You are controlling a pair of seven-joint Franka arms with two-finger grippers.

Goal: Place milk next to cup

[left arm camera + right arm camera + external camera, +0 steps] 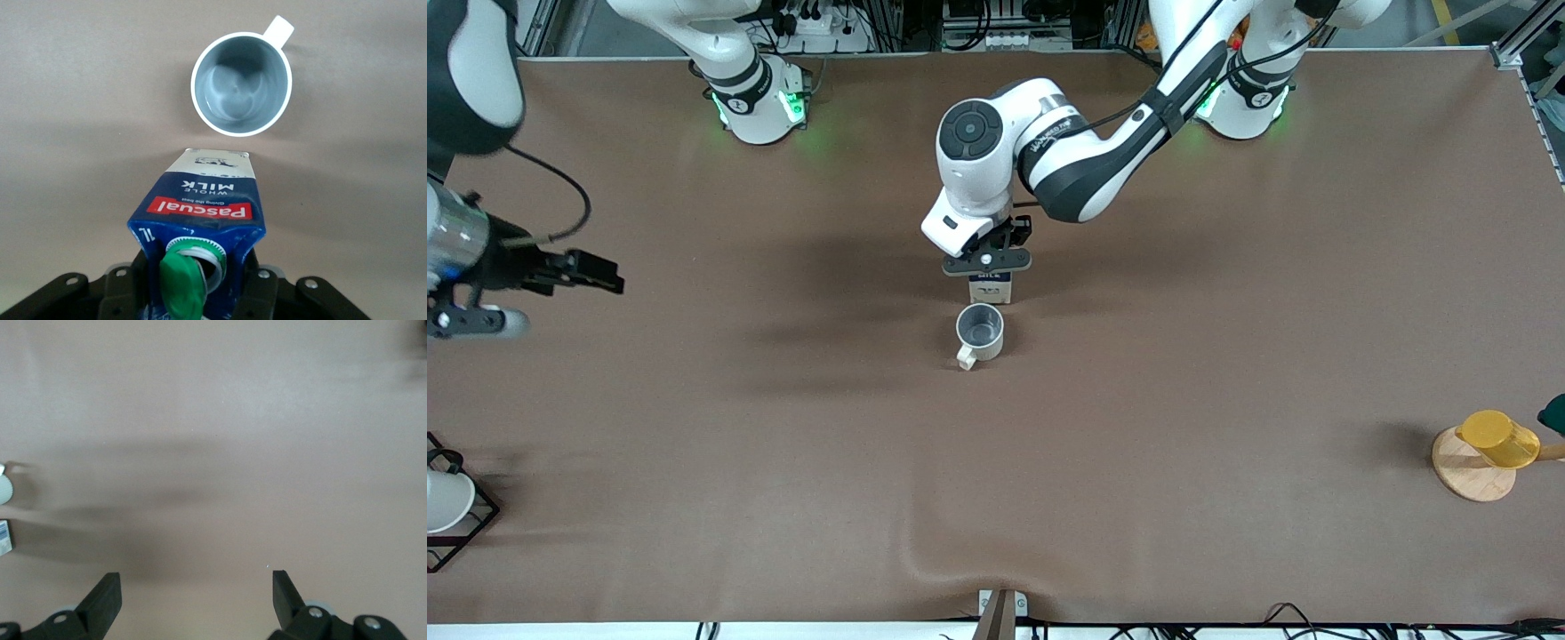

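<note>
The milk (990,290) is a dark blue carton with a green cap, standing upright at the table's middle. It stands just farther from the front camera than the cup (979,333), an off-white mug with a grey inside, with a small gap between them. My left gripper (988,261) is over the carton and shut on its top. In the left wrist view the milk (200,200) fills the space between my left gripper's (200,290) fingers, with the cup (241,83) just past its base. My right gripper (609,276) is open and empty, up over the right arm's end of the table; it also shows in the right wrist view (195,590).
A yellow cup (1498,437) hangs on a round-based wooden mug stand at the left arm's end, near the front camera. A white cup (445,500) sits in a black wire rack (467,533) at the right arm's end.
</note>
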